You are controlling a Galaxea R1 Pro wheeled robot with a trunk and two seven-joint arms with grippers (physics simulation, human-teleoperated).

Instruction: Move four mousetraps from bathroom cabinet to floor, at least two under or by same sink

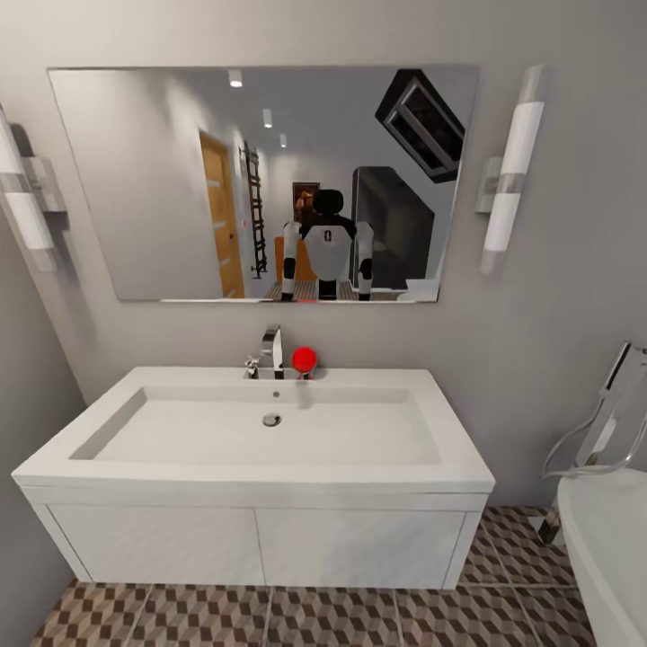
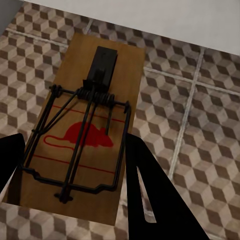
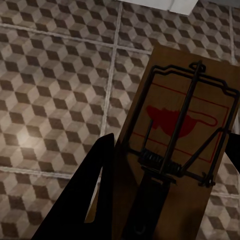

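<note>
I had a mousetrap [image 2: 80, 130] clamped in the left gripper [image 2: 70, 175] and a second mousetrap [image 3: 182, 135] clamped in the right gripper [image 3: 165, 165] — both above the bathroom floor [image 3: 55, 75], facing the white sink [image 1: 261, 431].

No words, brands or numbers are legible anywhere except a "0" on my chest in the mirror. The only other marks are printed signs: a red mouse silhouette with thin red lines on the mousetrap [image 2: 82, 125] in the left wrist view, and the same red mouse on the other mousetrap [image 3: 185, 125].
</note>
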